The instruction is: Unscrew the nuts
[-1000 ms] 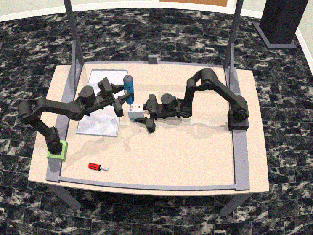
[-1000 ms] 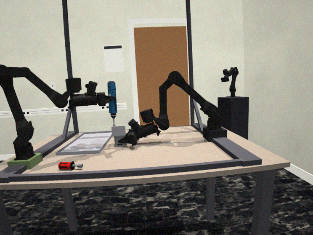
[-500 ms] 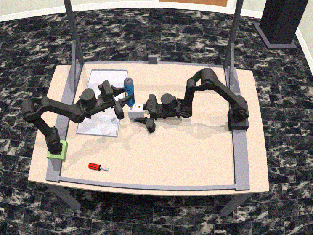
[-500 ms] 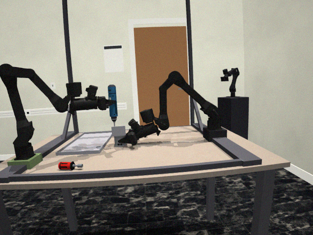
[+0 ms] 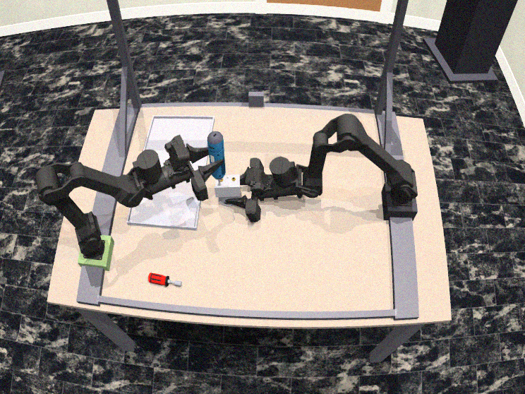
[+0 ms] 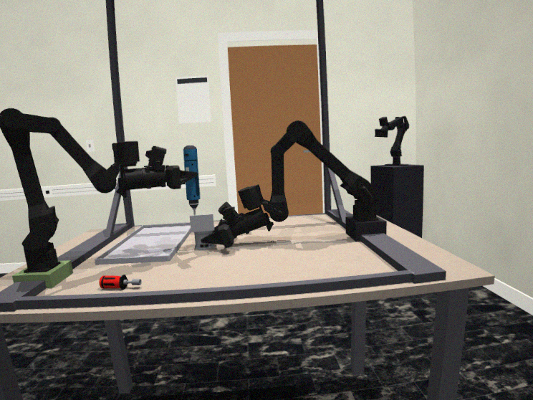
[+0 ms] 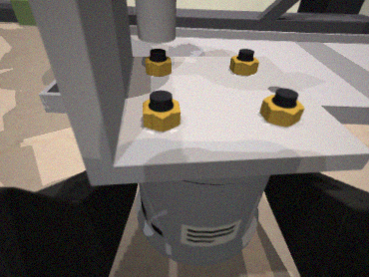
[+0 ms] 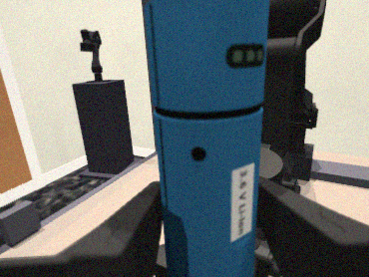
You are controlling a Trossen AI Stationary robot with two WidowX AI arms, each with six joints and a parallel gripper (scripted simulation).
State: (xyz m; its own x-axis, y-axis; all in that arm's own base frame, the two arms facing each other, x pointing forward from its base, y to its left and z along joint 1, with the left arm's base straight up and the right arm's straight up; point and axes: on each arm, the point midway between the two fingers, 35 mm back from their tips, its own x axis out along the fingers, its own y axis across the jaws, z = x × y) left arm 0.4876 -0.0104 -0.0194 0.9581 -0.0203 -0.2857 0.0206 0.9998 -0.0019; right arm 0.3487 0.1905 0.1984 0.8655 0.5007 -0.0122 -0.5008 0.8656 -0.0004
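The joint module (image 7: 199,211) stands upright under the bracket (image 5: 227,191) (image 6: 201,221) (image 7: 239,154). Four brass nuts sit on their studs: near left (image 7: 162,117), near right (image 7: 282,111), far left (image 7: 158,67) and far right (image 7: 243,66). My left gripper (image 6: 206,241) is shut on the module below the bracket. My right gripper (image 5: 215,156) (image 6: 193,175) (image 8: 206,187) is shut on the blue electric nut driver (image 5: 216,148) (image 6: 190,161) (image 8: 209,135), held upright. Its socket (image 7: 156,20) appears just above and beyond the far left nut, beside the bracket's wall, with a visible gap.
A shallow tray (image 5: 140,224) (image 6: 133,259) lies beside the module, under my right arm. A red hand driver (image 5: 158,279) (image 6: 112,282) lies near the front left of the table. Frame uprights and rails border the table.
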